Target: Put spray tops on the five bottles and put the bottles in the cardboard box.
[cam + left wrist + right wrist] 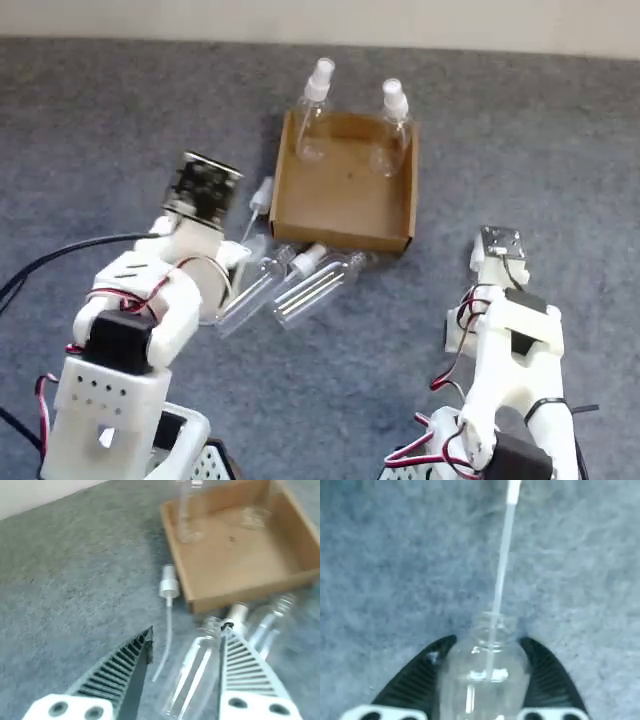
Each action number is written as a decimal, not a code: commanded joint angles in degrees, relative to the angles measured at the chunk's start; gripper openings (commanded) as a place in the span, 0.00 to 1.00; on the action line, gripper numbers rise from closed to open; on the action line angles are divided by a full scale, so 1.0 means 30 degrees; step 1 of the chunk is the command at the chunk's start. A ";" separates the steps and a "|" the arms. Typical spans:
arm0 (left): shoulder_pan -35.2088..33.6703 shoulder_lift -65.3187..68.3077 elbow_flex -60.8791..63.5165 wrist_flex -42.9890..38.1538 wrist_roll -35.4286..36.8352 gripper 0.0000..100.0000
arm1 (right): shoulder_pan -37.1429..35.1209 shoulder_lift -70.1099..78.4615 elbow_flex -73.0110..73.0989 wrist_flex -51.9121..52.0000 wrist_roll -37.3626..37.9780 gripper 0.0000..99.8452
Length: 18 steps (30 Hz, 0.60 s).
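Capping step: the right gripper [487, 642] fingers clench a clear plastic bottle [485, 690], with a white spray top [513, 491] tube half in its neck — it needs pushing home. The left gripper [187, 632] fingers gape high above a lying clear bottle [192, 675] beside the brown cardboard box [235, 565].

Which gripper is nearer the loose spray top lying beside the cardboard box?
Left. The left gripper is open high above the table on the spray top's side of the box; the right gripper, shut on a bottle, is to the right of the box.
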 commanded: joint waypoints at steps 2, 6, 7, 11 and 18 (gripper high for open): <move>0.3619 0.3443 -0.3941 0.2403 -0.0762 0.19 | 0.1861 -0.0073 -0.0103 -0.1128 0.2696 0.02; 0.5934 0.8308 -0.7516 0.4015 -0.1055 0.16 | 0.4381 -0.0044 -0.2886 -0.1333 0.4161 0.02; 0.6491 0.9158 -0.8513 0.4249 -0.1055 0.16 | 0.4850 -0.0044 -0.3707 -0.1333 0.4601 0.02; 0.8601 1.1795 -1.1707 0.4513 -0.0557 0.15 | 0.6315 0.0132 -0.6227 -0.1392 0.6945 0.02; 1.0505 1.5956 -1.5487 0.4484 0.0762 0.15 | 0.7868 0.5201 -0.9773 -0.1421 1.0022 0.02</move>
